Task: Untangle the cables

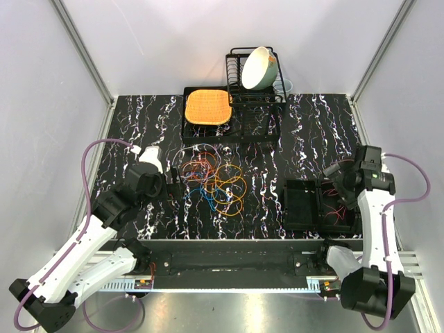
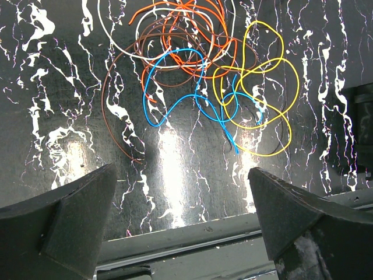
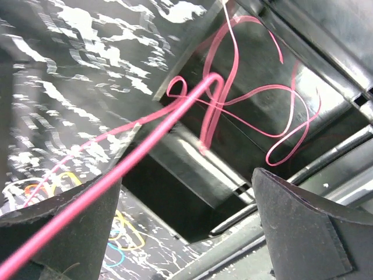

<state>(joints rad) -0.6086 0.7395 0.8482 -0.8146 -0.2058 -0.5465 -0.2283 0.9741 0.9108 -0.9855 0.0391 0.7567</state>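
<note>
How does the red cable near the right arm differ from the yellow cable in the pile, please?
The red cable loops inside the black tray; the yellow cable lies on the table. The red cable's loops show no other colour across them; the yellow cable crosses the blue cable. Both are thin and loosely looped.

cables point(image 1: 211, 182): heaped mid-bench point(image 1: 139, 111)
box point(image 1: 302, 205): right of heap, near front edge
single cable point(image 1: 336, 211): in box, right compartment
dish rack point(image 1: 253, 104): behind heap
bowl point(image 1: 258, 68): in rack

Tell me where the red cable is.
In the top view the red cable lies in the black tray's right compartment, at the table's right side, beside the open right hand.
</note>
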